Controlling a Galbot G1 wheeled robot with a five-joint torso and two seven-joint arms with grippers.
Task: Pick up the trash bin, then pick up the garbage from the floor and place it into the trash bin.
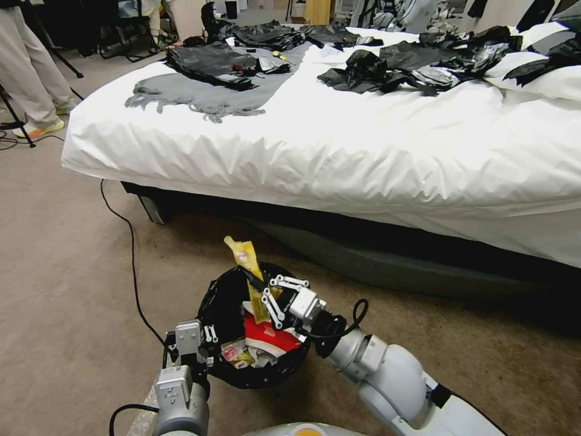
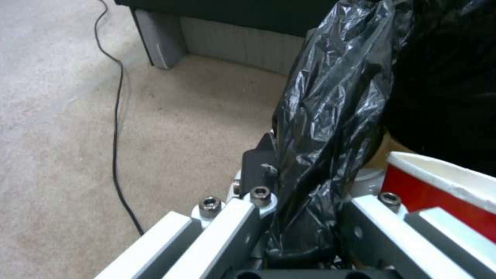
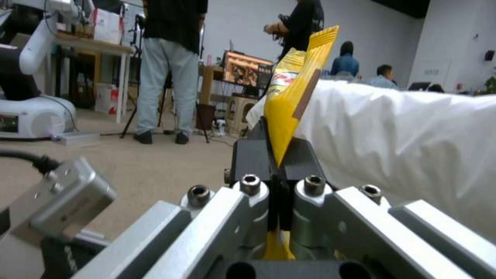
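The trash bin (image 1: 213,301), lined with a black bag (image 2: 331,97), hangs low in front of me over the carpet. My left gripper (image 1: 203,346) (image 2: 305,170) is shut on its near rim, pinching the bag's folded edge. Above the bin's opening, my right gripper (image 1: 261,284) (image 3: 279,162) is shut on a yellow snack wrapper (image 1: 244,254) (image 3: 289,100) that sticks up out of the fingers. Inside the bin lie other pieces of garbage: a red and white wrapper (image 1: 269,336) (image 2: 439,186), a small multicoloured wrapper (image 1: 233,354) and some white paper.
A bed with a white sheet (image 1: 363,151) fills the space ahead, strewn with black bags and a grey cloth; its dark base (image 1: 375,254) stands just beyond the bin. A black cable (image 1: 130,260) runs over the carpet at left. A person's legs stand far left.
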